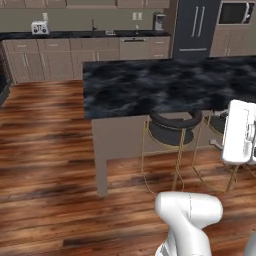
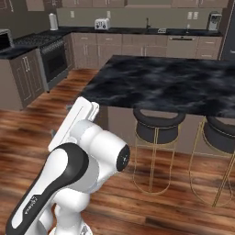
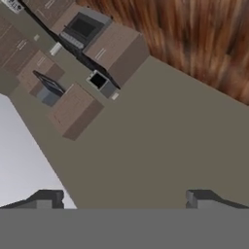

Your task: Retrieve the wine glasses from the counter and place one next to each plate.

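The gripper (image 3: 124,197) is seen with jaws spread fully wide and nothing between them; it is tilted toward a wall and distant cabinets. No wine glasses or plates can be made out. The far counter (image 1: 75,35), where the glasses are judged to be, is well apart from the arm. An approach drive is judged to be the step in hand. The island (image 2: 156,82) with its stools (image 2: 156,126) is to be rounded; open wood floor (image 1: 40,150) is available to the left.
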Tool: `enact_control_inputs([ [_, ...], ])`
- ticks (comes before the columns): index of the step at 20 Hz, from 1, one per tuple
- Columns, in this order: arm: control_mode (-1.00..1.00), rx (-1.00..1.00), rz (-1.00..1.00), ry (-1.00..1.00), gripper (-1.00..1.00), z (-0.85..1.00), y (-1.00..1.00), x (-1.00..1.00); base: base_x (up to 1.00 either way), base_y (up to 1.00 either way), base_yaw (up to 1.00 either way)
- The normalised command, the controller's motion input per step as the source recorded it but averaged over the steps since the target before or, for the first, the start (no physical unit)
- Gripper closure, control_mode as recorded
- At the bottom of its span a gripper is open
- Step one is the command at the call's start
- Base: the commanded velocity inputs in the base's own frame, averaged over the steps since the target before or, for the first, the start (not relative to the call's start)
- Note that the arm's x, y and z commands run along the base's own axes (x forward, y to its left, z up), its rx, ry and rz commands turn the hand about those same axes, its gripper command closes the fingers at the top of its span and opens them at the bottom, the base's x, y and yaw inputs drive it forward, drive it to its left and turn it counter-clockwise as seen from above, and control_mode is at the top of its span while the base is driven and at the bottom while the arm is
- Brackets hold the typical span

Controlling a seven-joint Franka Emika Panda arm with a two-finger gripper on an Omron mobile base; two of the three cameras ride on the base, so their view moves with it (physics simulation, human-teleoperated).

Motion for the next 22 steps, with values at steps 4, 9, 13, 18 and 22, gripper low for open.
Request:
enact_control_inputs([
  [4, 1.0, 0.0, 0.0, 0.0, -1.0, 0.0, 0.0, 0.0, 0.0, 1.0, -0.11],
  [9, 1.0, 0.0, 0.0, 0.0, -1.0, 0.0, 0.0, 0.0, 0.03, 1.0, -0.11],
  [13, 1.0, 0.0, 0.0, 0.0, -1.0, 0.0, 0.0, 0.0, 0.02, 1.0, -0.11],
  [18, 1.0, 0.0, 0.0, 0.0, -1.0, 0.0, 0.0, 0.0, 0.01, 1.0, -0.1],
  [22, 1.0, 0.0, 0.0, 0.0, -1.0, 0.0, 0.0, 0.0, 0.1, 1.0, -0.09],
])
